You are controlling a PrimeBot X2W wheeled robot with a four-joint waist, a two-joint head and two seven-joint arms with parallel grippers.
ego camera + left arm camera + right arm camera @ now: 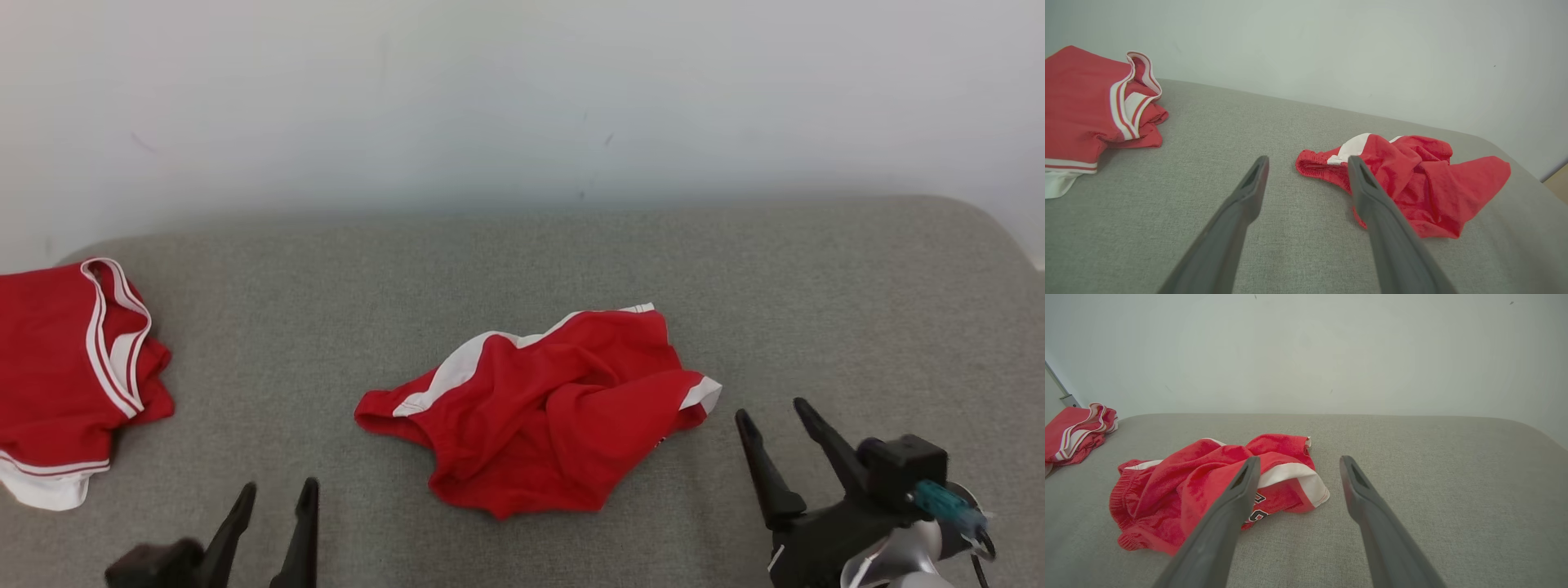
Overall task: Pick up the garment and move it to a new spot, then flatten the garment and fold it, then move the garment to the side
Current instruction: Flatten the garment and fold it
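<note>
At the left edge of the tabletop (816, 286) sits another red cloth (57, 359); the left hand (279, 487) is spread and empty. The crumpled garment (555, 408) in the middle looks soft, light and floppy, so pinch its thick edges. The right hand (771, 410) is spread too.

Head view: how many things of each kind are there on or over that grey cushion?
Red garments: 2, the crumpled garment in the middle and the striped garment at the left edge.
Grippers: 2, the left gripper and the right gripper, both open and empty.
Total: 4.
</note>
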